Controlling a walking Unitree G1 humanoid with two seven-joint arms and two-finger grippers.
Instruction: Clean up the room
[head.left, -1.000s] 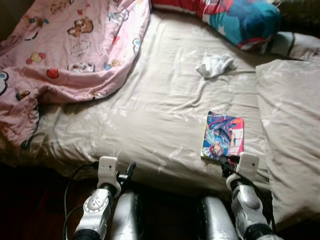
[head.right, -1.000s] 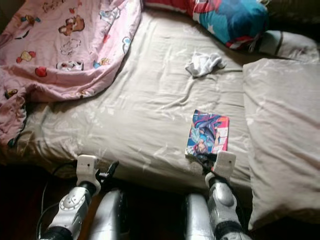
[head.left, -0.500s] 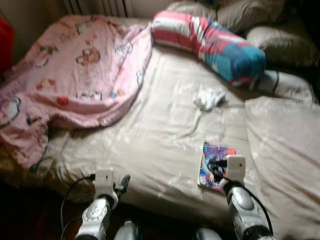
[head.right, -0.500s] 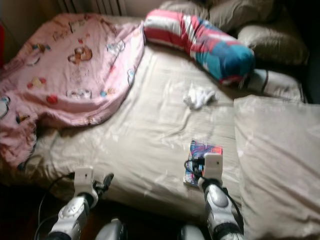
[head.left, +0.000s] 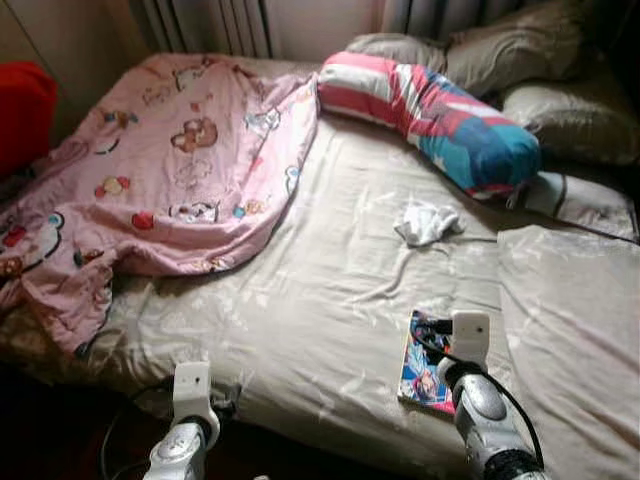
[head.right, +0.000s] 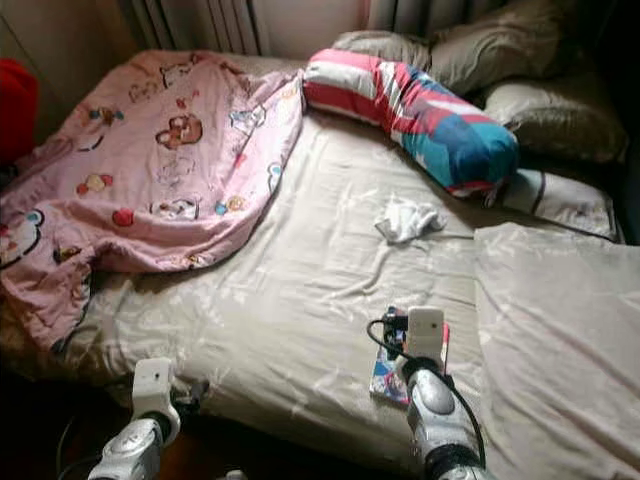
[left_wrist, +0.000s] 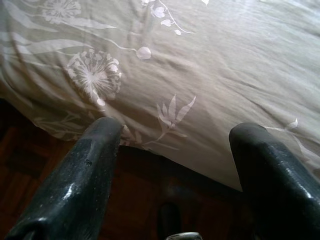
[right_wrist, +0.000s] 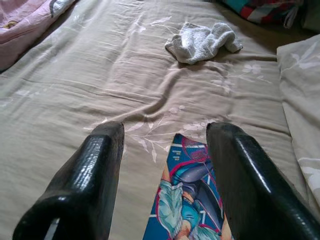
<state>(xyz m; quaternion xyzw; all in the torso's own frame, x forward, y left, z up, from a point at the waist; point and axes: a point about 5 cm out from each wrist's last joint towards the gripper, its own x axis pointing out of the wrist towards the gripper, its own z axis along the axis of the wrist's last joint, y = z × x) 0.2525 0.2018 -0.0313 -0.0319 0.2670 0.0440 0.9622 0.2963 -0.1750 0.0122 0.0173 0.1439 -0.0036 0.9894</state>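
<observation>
Your right gripper (right_wrist: 165, 135) hangs over the comic book (right_wrist: 192, 210), its fingers (right_wrist: 95, 170) spread wide; the book lies flat on the beige bedsheet (head.left: 320, 270), low in the wrist frame, between the fingers and nearer the right one. The white sock (right_wrist: 202, 42) sits beyond them, upper centre. Your left gripper (left_wrist: 175, 130) is spread wide too, at the sheet's edge in the lower left of the head views.

R arm extended fwd; right claw (right_wrist: 165, 175) w/ fingers (right_wrist: 85, 190) spread wide, pointing fwd and down. L arm low, held back near body; left claw (left_wrist: 175, 170) also w/ fingers (left_wrist: 82, 175) spread wide, angled down. R claw higher than L.
</observation>
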